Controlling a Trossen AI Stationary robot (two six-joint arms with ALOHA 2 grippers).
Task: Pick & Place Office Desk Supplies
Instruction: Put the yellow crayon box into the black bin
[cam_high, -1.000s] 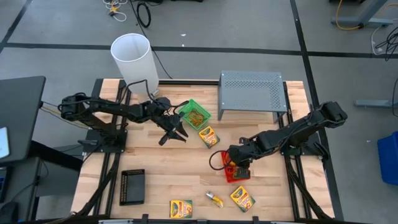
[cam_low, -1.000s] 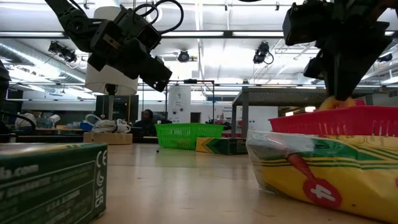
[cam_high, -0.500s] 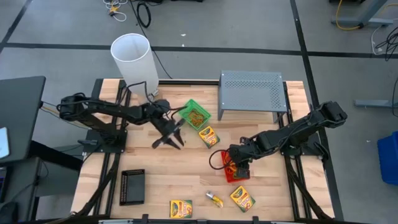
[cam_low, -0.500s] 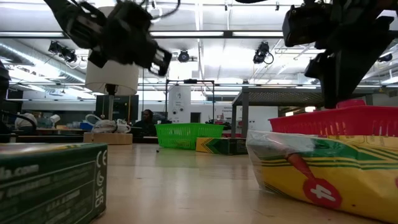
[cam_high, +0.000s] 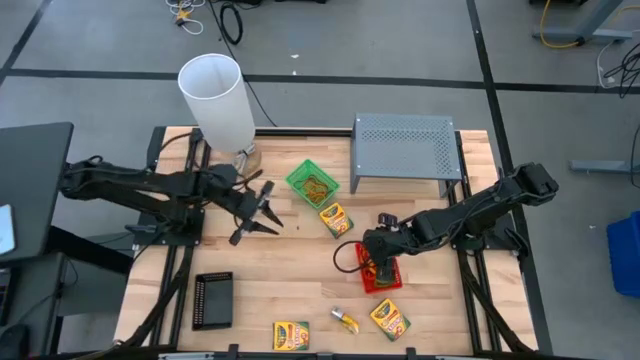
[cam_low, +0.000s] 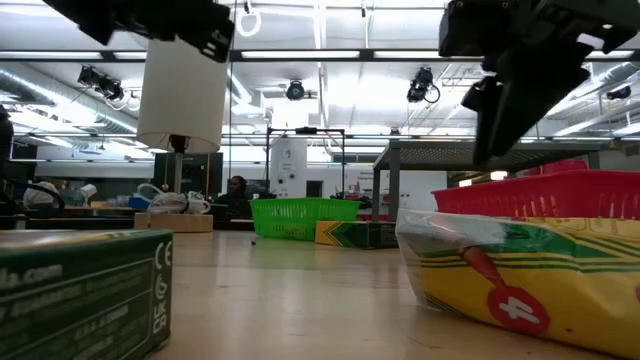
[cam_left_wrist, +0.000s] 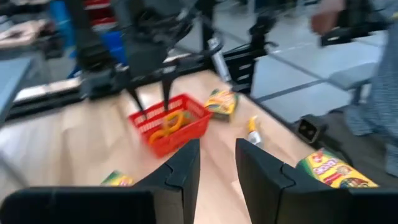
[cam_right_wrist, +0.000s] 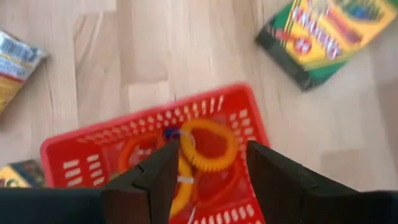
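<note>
The red tray (cam_high: 382, 277) sits right of the table's middle and holds orange and yellow loop bands (cam_right_wrist: 208, 146). My right gripper (cam_high: 374, 262) hangs open just above it, a finger on either side of the bands (cam_right_wrist: 205, 171), touching nothing. My left gripper (cam_high: 256, 213) is open and empty over bare wood left of the middle (cam_left_wrist: 217, 168). The green tray (cam_high: 313, 184) with tan bands stands beside a crayon box (cam_high: 335, 218). Two more crayon boxes (cam_high: 291, 335) (cam_high: 390, 318) lie near the near edge. The black tray (cam_high: 213, 300) rests near-left.
The tall white cylinder (cam_high: 216, 98) stands at the far-left corner and the grey perforated riser (cam_high: 405, 146) at the far right. A small yellow item (cam_high: 345, 321) lies between the near crayon boxes. Bare wood lies between the black tray and the red tray.
My left gripper has drawn back from beside the green tray toward the table's left edge, staying open. My right gripper has risen a little above the red tray. The orange band seen at its tips a second ago is no longer there.
</note>
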